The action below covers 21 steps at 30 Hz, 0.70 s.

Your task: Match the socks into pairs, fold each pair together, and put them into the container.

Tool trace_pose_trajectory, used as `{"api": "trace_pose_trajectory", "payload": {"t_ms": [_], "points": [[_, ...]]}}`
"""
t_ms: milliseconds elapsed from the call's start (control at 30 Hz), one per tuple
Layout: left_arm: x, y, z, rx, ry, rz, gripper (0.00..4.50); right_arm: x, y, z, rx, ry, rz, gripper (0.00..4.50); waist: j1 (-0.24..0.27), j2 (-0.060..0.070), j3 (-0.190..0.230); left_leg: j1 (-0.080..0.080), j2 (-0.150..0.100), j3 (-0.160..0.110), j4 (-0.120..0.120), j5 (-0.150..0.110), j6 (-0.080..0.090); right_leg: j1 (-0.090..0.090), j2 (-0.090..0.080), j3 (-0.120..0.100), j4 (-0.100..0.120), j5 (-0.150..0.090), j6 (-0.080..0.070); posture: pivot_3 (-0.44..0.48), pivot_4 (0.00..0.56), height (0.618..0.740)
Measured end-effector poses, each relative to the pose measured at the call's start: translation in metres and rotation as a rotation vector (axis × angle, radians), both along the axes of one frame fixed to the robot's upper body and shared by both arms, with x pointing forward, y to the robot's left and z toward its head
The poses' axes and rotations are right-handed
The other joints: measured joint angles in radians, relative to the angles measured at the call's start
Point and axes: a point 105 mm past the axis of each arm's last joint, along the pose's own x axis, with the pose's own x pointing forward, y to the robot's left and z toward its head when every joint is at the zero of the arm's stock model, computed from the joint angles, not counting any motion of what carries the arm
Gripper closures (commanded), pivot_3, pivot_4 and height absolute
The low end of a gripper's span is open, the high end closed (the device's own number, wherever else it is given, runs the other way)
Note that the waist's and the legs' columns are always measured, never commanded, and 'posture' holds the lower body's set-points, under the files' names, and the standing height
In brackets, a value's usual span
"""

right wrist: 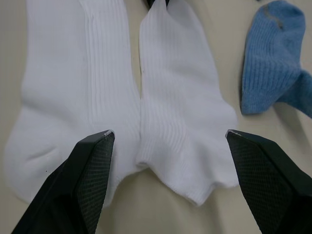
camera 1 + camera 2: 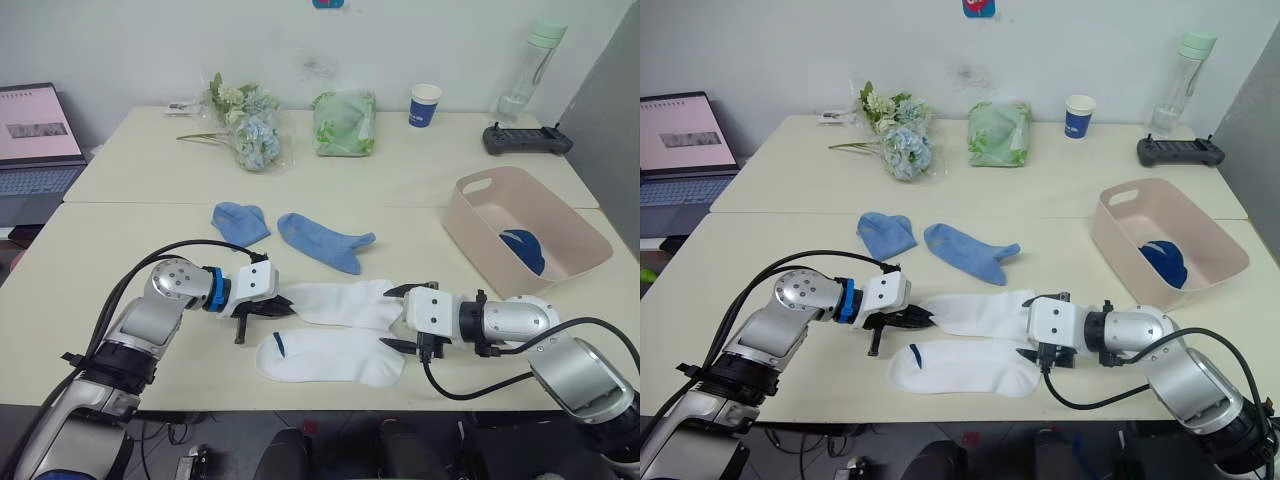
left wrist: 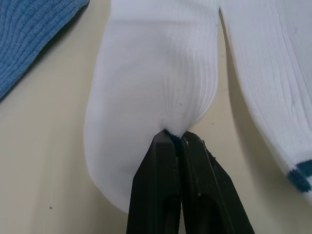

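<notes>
Head view: two white socks side by side on the near table, far white sock [image 2: 345, 301] and near white sock [image 2: 330, 358]. Left gripper [image 2: 280, 306] pinched tight on the far sock's end. Right gripper [image 2: 398, 318] spread wide at the opposite ends, one finger at the far sock, the other at the near one. Beyond the jaws, a folded light blue sock [image 2: 240, 221] and a flat light blue sock [image 2: 325, 241], apart from each other. Off past the right gripper, the pink container [image 2: 525, 232] with a dark navy bundle [image 2: 524, 250] inside. Further back: green bag [image 2: 345, 122], blue paper cup [image 2: 425, 105], flowers [image 2: 245, 125].

Left wrist: black fingers [image 3: 156, 190] pressed together, a fold of white fabric nipped at their tips, cloth puckering ahead of them. Second white sock alongside, blue mark [image 3: 302, 174] at its edge.

Right wrist: fingers [image 1: 85, 180] far apart, the far white sock's end lying between them on the table, nothing held. A light blue sock beyond the outer finger.
</notes>
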Motion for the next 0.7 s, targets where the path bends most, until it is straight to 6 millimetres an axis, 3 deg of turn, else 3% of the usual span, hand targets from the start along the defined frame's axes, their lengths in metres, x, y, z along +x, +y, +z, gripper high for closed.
{"api": "trace_pose_trajectory", "payload": {"t_ms": [33, 133, 433, 700], "points": [[0.000, 0.000, 0.000, 0.000, 0.005, 0.004, 4.46, 0.001, 0.000, -0.003, -0.006, 0.001, -0.001, 0.57, 0.000, 0.000, 0.000, 0.000, 0.000, 0.000, 0.000, 0.000, 0.000, 0.000, 0.000, 0.000, 0.000, 0.000, 0.000, 0.000, 0.150, 0.740], [0.000, 0.000, -0.001, 0.001, 0.013, 0.010, 4.50, 0.005, 0.000, -0.009, -0.015, 0.001, -0.007, 1.18, -0.001, 0.000, 0.000, 0.000, 0.000, 0.000, 0.000, 0.000, 0.000, 0.000, 0.000, 0.000, 0.000, 0.000, 0.000, 0.000, 0.150, 0.740], [-0.001, -0.001, 0.000, 0.001, 0.000, 0.003, 4.50, 0.012, -0.001, -0.014, -0.019, 0.011, -0.030, 4.49, -0.001, 0.000, 0.000, 0.000, 0.000, 0.000, 0.000, 0.000, 0.000, 0.000, 0.000, 0.001, 0.000, 0.000, 0.000, 0.000, 0.150, 0.740], [-0.006, 0.010, 0.006, 0.007, 0.035, 0.008, 4.50, 0.005, 0.008, 0.005, 0.096, 0.052, -0.001, 4.49, -0.001, 0.000, 0.000, 0.000, 0.001, 0.000, 0.000, 0.000, 0.000, 0.000, 0.000, 0.001, 0.000, 0.000, 0.000, 0.000, 0.150, 0.740]]}}
